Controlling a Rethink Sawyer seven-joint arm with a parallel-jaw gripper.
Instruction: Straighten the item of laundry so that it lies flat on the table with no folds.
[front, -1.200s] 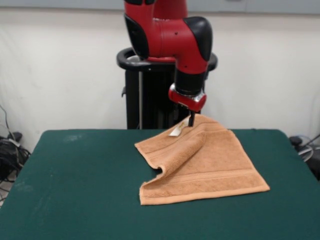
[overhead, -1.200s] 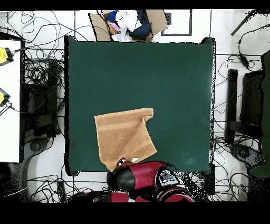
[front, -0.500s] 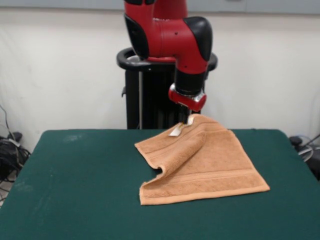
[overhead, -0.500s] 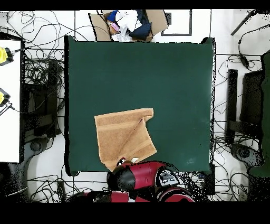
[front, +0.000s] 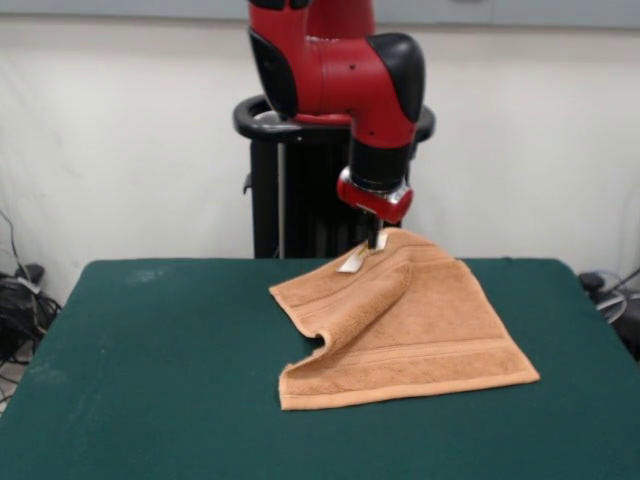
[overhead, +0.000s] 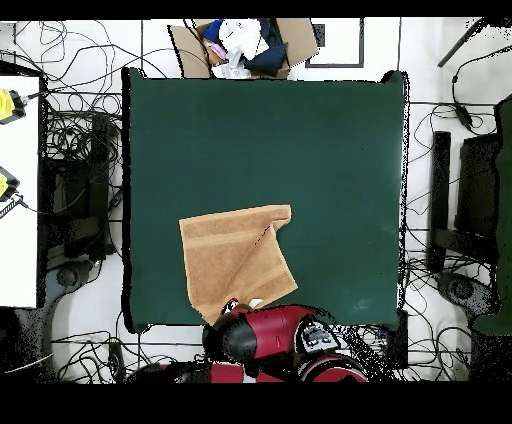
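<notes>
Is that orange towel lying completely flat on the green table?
No, the towel has one flap folded over itself, with a raised fold running across it, on the table.

Orange-tan towel (front: 415, 325) on the green table (front: 150, 380), one corner folded over, white label (front: 352, 262) showing

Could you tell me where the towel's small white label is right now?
In the front view, the white label sits at the towel's raised far corner, directly under the gripper, just left of its tip.
</notes>
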